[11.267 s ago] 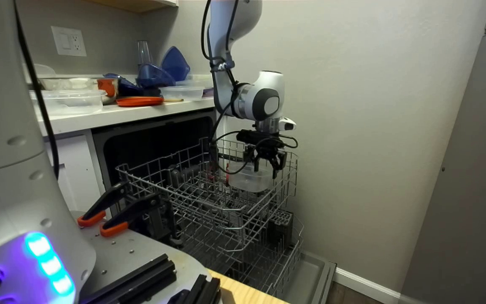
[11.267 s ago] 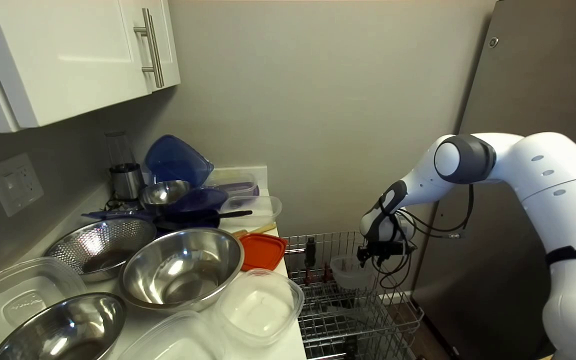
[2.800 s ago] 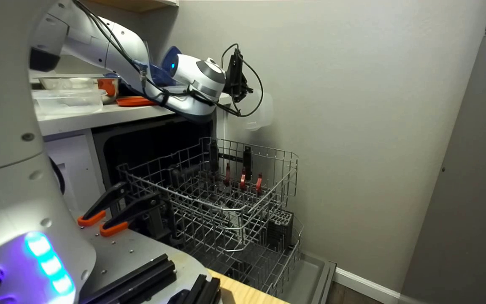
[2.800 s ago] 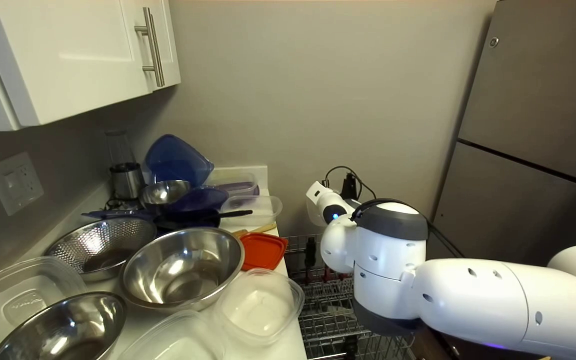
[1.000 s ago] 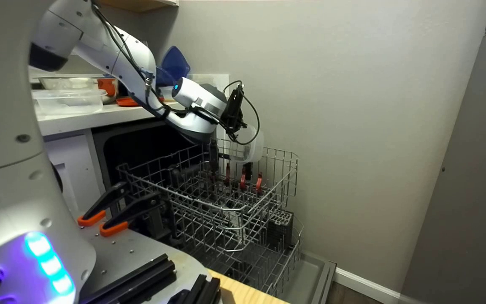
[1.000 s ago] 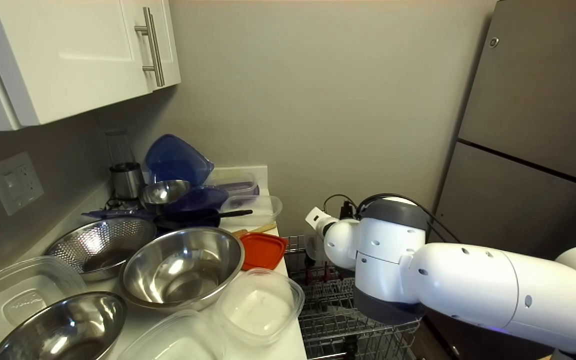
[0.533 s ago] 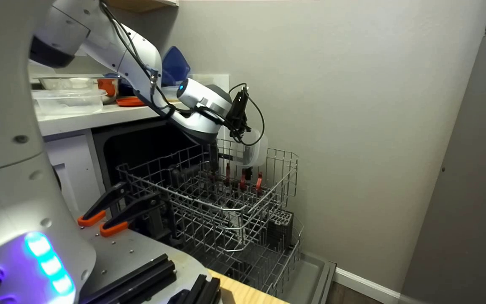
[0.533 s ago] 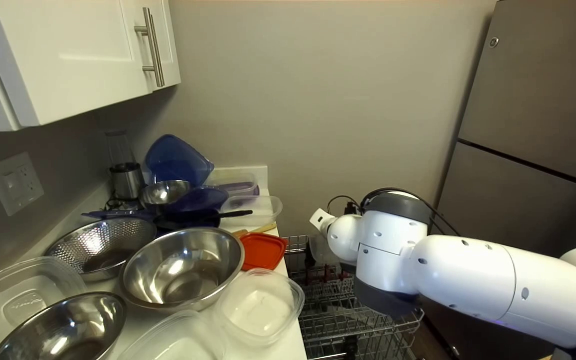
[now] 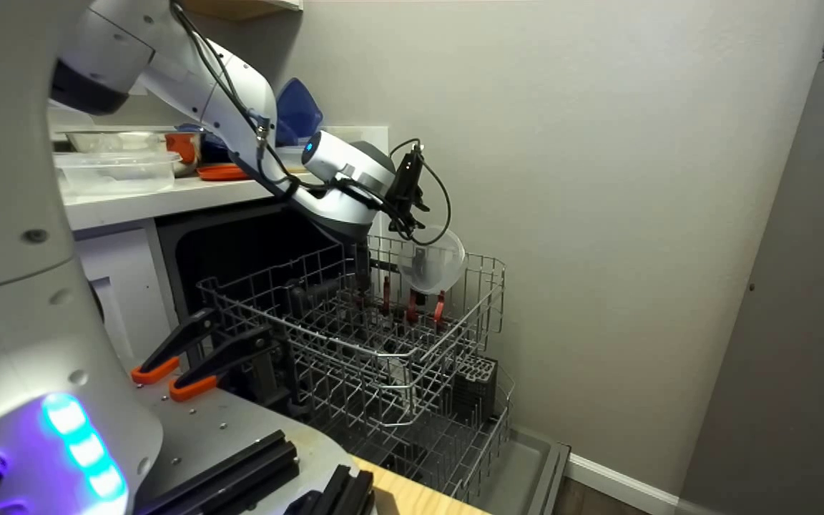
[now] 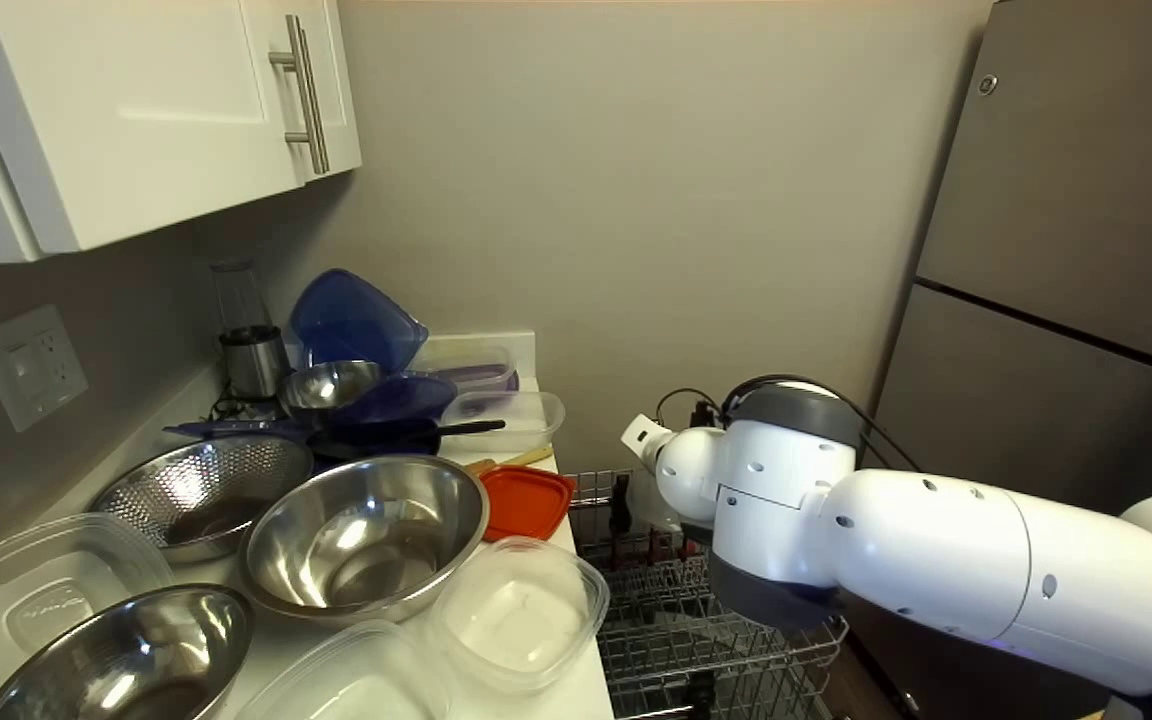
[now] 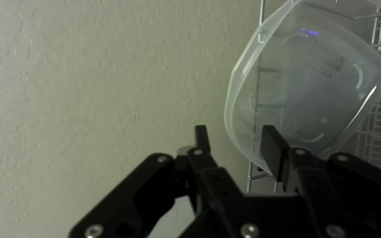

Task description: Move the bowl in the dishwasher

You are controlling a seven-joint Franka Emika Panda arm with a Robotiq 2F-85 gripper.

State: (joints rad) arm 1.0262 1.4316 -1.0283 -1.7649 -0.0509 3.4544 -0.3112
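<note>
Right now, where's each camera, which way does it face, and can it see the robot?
Wrist view: sits behind the open hand, facing the bowl and wall; no other robot part shows.
In an exterior view: sits beside the robot's base, looks over the dishwasher racks to the wall; base, arm and hand show.
In an exterior view: sits above the counter, looks along it; the arm fills the lower right, hand mostly hidden.
Both exterior views share the wall, dishwasher racks, bowl and arm.
</note>
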